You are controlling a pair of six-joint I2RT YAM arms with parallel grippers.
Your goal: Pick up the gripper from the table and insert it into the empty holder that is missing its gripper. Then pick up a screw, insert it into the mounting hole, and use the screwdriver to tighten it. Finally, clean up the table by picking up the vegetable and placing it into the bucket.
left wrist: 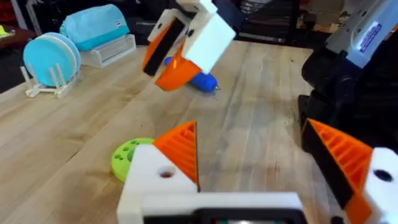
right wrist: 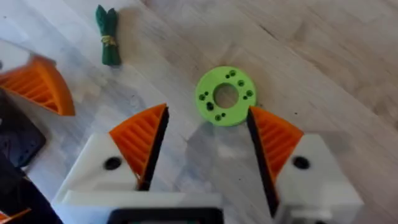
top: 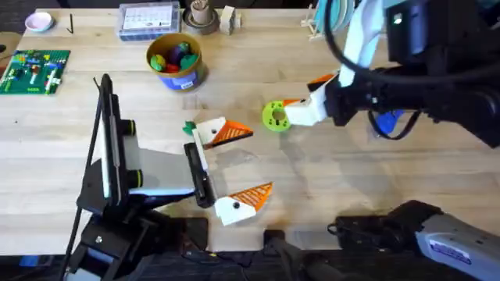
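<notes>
The vegetable [right wrist: 109,35] lies on the surface [top: 328,179] beside the left claw [top: 238,165], whose fingers are spread wide and hold nothing. The right claw [right wrist: 208,146] is spread wide over the green disc [right wrist: 226,96], touching nothing. The bucket [top: 175,60] stands well apart.

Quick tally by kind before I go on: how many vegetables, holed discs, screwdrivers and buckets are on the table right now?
Vegetable: 1
Lime-green disc: 1
Blue screwdriver: 1
Bucket: 1
Total: 4
</notes>
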